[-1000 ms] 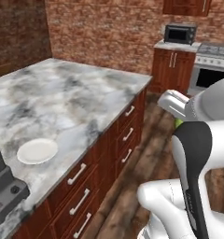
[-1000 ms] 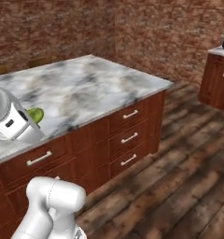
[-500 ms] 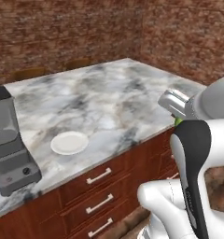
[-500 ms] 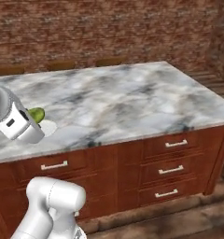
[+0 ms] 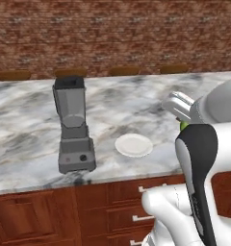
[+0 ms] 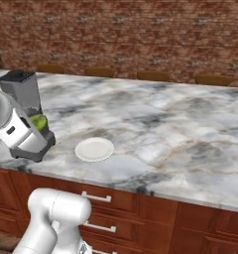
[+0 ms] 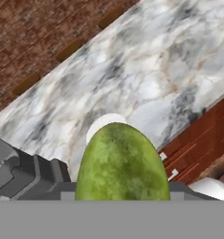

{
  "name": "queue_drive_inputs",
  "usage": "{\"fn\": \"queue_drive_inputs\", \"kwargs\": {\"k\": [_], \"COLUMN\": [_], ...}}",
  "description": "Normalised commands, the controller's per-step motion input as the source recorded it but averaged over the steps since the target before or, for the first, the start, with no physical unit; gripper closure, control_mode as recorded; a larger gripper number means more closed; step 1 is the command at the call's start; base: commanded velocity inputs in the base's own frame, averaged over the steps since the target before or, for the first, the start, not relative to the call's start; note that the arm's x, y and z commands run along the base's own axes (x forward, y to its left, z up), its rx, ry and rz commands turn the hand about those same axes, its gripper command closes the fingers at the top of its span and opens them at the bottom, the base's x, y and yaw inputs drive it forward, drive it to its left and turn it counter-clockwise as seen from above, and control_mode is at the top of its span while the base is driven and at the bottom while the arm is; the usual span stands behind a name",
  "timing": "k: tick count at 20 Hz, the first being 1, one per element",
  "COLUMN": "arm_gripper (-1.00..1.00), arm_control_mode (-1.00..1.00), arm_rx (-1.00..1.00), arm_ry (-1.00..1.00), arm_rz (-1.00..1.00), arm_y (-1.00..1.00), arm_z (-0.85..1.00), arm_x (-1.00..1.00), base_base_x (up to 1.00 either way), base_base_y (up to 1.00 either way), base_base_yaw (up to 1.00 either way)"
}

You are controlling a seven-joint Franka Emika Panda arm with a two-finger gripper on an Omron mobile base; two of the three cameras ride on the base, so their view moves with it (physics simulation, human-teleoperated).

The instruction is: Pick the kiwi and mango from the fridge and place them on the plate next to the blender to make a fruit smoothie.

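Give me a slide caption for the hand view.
Green fruit held in the gripper, above a marble counter and white plate.

The bench [image 5: 21, 125] top looks like polished marble, white with grey veining, smooth with a soft sheen. Below it the cabinet fronts [image 5: 35, 216] are reddish-brown wood, kinda satin, with little brushed-metal drawer pulls [image 6: 96, 197]. The blender [image 5: 74, 126] reads as matt grey plastic on the base, and the jar is a darker smoky see-through plastic or glass. The plate [image 5: 133, 144], at 3 o'clock from the blender, is plain white, smooth like glazed ceramic. The fruit [image 7: 122, 165] in the gripper has dull, mottled green skin, slightly rough looking. The back wall [image 6: 141, 34] is rough red-brown brick, totally matt.
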Motion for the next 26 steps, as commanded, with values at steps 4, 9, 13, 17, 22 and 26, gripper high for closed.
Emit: {"fn": "queue_drive_inputs", "kwargs": {"k": [4, 9, 13, 17, 22, 26], "arm_gripper": [1.0, 1.0, 1.0, 1.0, 1.0, 1.0], "arm_control_mode": [-1.0, -1.0, -1.0, -1.0, -1.0, -1.0], "arm_rx": [0.01, 0.09, 0.01, -0.01, -0.07, -0.09], "arm_ry": [0.04, 0.33, 0.27, 0.09, 0.0, 0.0], "arm_rz": [0.05, 0.1, 0.0, 0.0, 0.0, 0.0], "arm_y": [-0.04, -0.13, -0.24, -0.23, -0.19, -0.02], "arm_z": [-0.03, -0.54, -0.84, -0.64, -0.79, -0.84], "arm_x": [0.06, 0.29, 0.89, 0.83, 0.78, 0.84], "base_base_x": [0.22, 0.0, 0.0, 0.0, 0.0, 0.0], "base_base_y": [-0.06, 0.0, 0.0, 0.0, 0.0, 0.0], "base_base_yaw": [0.26, 0.0, 0.0, 0.0, 0.0, 0.0]}}
